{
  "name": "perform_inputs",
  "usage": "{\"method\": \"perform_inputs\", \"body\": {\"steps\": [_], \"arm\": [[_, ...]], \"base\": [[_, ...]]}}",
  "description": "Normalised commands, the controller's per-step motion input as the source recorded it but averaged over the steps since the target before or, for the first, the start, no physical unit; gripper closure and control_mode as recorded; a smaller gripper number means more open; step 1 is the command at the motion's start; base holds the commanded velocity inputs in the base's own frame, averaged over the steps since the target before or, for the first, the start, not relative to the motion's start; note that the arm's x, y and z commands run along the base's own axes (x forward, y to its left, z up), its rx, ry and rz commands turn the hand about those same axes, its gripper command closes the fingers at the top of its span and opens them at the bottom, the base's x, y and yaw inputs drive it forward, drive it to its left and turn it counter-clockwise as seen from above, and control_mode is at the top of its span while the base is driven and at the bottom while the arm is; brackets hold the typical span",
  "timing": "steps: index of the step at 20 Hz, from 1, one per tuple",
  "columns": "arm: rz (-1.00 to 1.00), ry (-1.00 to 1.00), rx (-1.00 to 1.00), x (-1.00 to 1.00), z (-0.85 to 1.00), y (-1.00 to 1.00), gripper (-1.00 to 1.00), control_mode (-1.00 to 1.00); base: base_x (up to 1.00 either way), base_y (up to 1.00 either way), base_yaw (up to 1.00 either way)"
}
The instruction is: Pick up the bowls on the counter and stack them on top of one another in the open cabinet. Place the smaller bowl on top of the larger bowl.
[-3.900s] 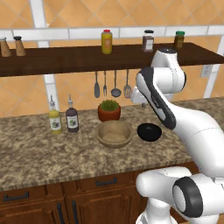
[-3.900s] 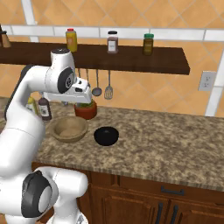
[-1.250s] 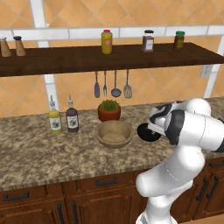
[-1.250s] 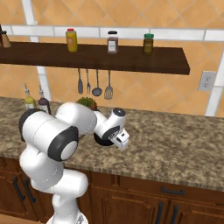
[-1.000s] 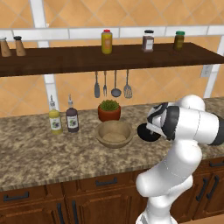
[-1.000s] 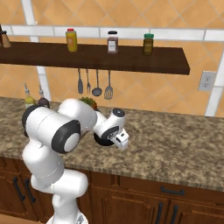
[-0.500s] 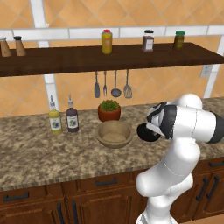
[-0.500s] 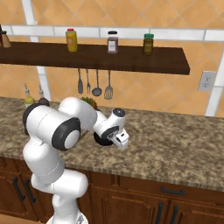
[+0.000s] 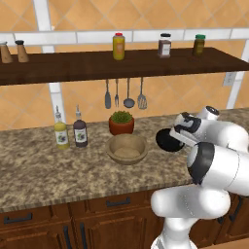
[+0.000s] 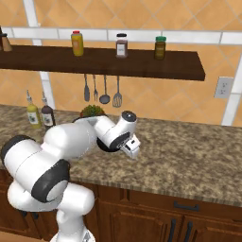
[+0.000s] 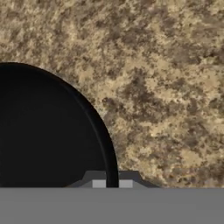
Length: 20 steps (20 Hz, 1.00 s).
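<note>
My gripper [image 11: 112,183] holds the smaller bowl [image 11: 43,131] a little off the counter [image 11: 166,87], one fingertip on each side of its rim, because the thin wall gives a hold. It is closed on the rim. The larger bowl [image 9: 127,148] waits just beside.

My end effector [image 11: 112,183] shows just two finger stubs at the bottom of the hand view, either side of the small black bowl's [image 11: 43,131] rim; they grip it. The bowl runs off that view's left edge. From the right base view my own arm covers most of the bowl [image 10: 105,147] and all but the leaves of the plant [image 10: 92,111] behind it.
</note>
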Motion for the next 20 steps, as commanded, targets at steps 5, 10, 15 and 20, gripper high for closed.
{"method": "perform_inputs", "body": {"steps": [5,10,15,20], "arm": [[0.04,0.0,0.01,-0.45,0.88,0.39,1.0,-1.0],[0.01,0.0,0.0,-0.03,0.35,1.0,1.0,-1.0],[0.0,0.0,0.0,0.05,0.02,1.0,1.0,-1.0],[0.0,0.0,0.0,0.35,-0.02,0.78,1.0,-1.0]], "base": [[0.0,0.0,0.0],[0.0,0.0,0.0],[0.0,0.0,0.0],[0.0,0.0,0.0]]}}
